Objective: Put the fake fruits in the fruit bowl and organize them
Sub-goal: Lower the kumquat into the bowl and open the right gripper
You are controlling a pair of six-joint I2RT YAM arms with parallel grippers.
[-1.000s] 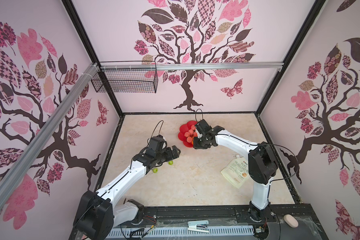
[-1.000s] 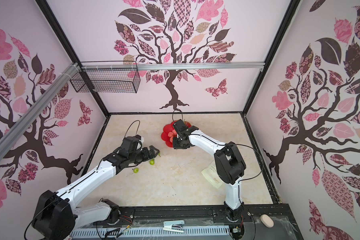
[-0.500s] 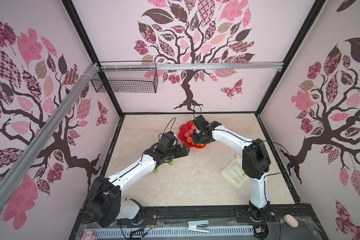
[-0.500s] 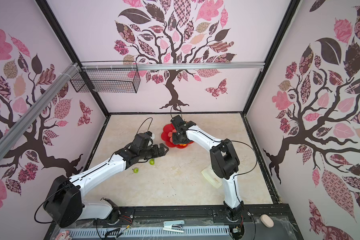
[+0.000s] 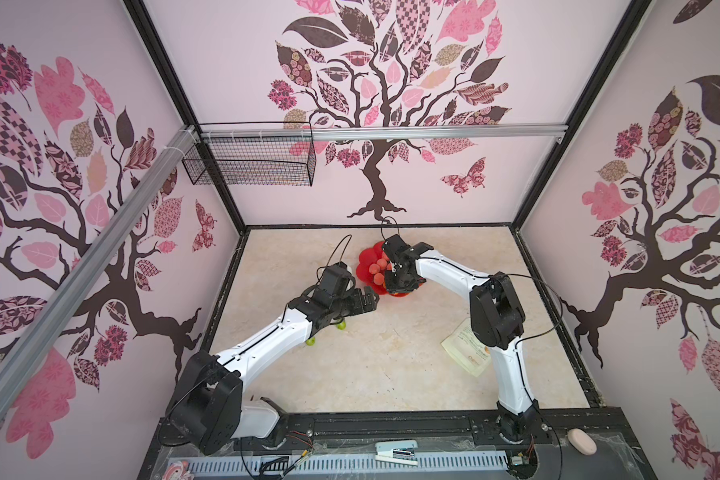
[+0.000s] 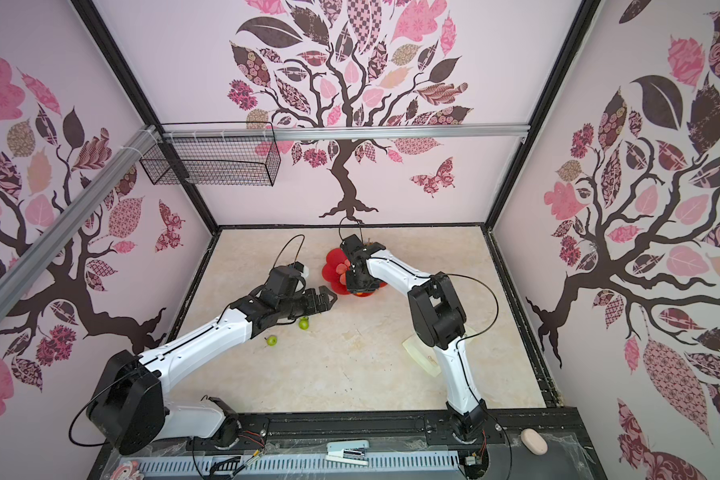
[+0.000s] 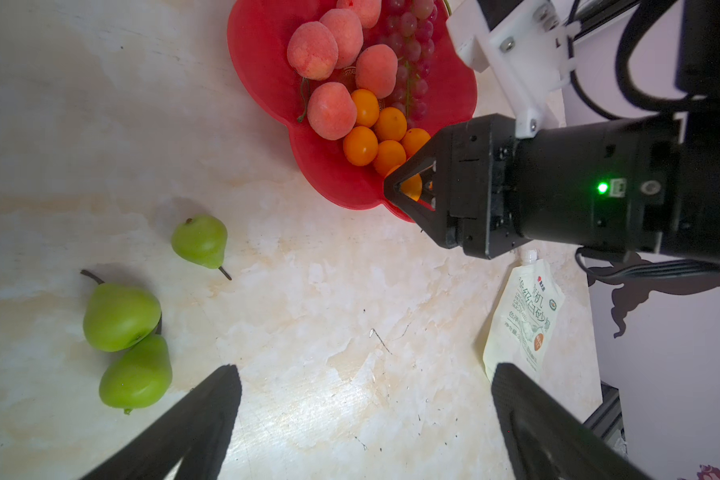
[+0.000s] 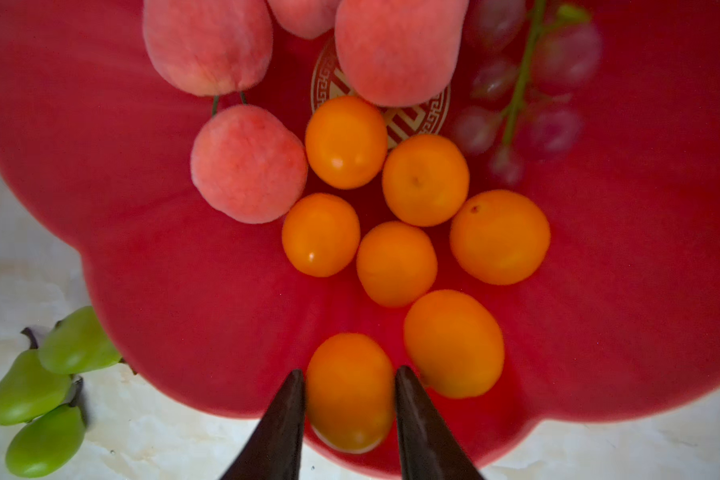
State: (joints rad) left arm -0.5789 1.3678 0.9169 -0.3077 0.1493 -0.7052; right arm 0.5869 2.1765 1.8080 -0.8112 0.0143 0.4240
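Note:
The red scalloped fruit bowl [image 5: 366, 270] [image 6: 333, 270] [image 7: 258, 62] [image 8: 100, 166] holds several peaches [image 7: 312, 50] [image 8: 248, 164], several oranges [image 7: 360, 145] [image 8: 425, 178] and a grape bunch [image 7: 410, 41] [image 8: 520, 83]. My right gripper [image 5: 398, 286] [image 6: 360, 286] [image 7: 395, 187] [image 8: 348, 374] hangs over the bowl's near lobe, shut on one orange [image 8: 350, 390] [image 7: 411, 187]. Four green pears [image 7: 200, 245] [image 7: 119, 316] [image 7: 136, 374] [image 8: 38, 386] lie on the table left of the bowl. My left gripper [image 5: 368, 297] [image 6: 327, 297] [image 7: 364, 370] is open and empty, above the table between the pears and the bowl.
A cream printed pouch [image 7: 524, 320] [image 5: 468, 345] [image 6: 422, 353] lies flat under the right arm's elbow. A black wire basket [image 5: 250, 166] hangs on the back-left rail. The two grippers are close together at the bowl's near-left edge.
My left arm has stretched forward, bringing its open gripper closer to the bowl. The right gripper has shifted a little over the bowl's near side.

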